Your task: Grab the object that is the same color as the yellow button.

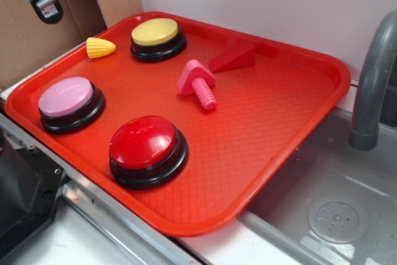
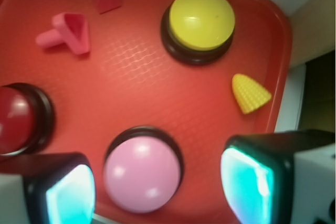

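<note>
Pincer [image 2: 157, 190] spread wide, nothing btwn the fingers [image 2: 249, 182], touching nothing; it hangs above the tray's [image 1: 260, 153] near-left part, w/ the pink button [image 2: 142, 174] showing in the gap below. Yellow corn piece [image 1: 100, 47] lies on its side at the tray's far-left edge, just beside the yellow button [image 1: 157, 38], not touching it. Red button [image 1: 147, 150] sits at the front, pink screw [image 1: 198, 84] and red wedge [image 1: 234, 58] mid-tray. Sink [image 1: 335, 215] w/ grey tap [image 1: 372, 79] to the right.
</note>
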Robot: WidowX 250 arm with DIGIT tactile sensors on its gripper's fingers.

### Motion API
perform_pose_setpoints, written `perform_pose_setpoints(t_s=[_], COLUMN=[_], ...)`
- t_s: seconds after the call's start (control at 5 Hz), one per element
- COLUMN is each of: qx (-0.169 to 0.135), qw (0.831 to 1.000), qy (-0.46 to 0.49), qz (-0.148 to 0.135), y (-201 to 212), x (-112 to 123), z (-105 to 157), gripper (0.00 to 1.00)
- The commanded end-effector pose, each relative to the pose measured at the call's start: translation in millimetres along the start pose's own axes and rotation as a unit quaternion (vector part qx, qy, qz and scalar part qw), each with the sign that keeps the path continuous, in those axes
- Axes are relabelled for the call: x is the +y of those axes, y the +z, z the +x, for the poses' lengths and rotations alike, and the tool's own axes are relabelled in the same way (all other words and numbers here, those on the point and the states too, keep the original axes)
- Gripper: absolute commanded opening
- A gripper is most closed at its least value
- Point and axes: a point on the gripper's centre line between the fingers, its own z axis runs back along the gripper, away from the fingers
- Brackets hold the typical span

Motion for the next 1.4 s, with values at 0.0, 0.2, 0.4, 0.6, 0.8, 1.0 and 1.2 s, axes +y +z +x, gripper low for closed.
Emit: perform_pose_setpoints(t_s=[0.0,0.2,0.4,0.6,0.8,1.0,1.2], qx=[-0.023,-0.023,-0.042,-0.037,-0.026,-0.017,-0.006], qw=[0.996,0.991,0.984,0.982,0.98,0.979,0.979], qy=[-0.081,-0.13,-0.169,-0.183,-0.197,-0.204,-0.205], qz=[0.024,0.026,0.027,0.026,0.02,0.015,0.022], y=[-42,-66,-76,-88,-101,-111,-117], x=[61,78,94,98,97,93,91], z=[14,21,32,40,46,37,34], gripper=[1.0,1.0,1.0,1.0,1.0,1.0,1.0])
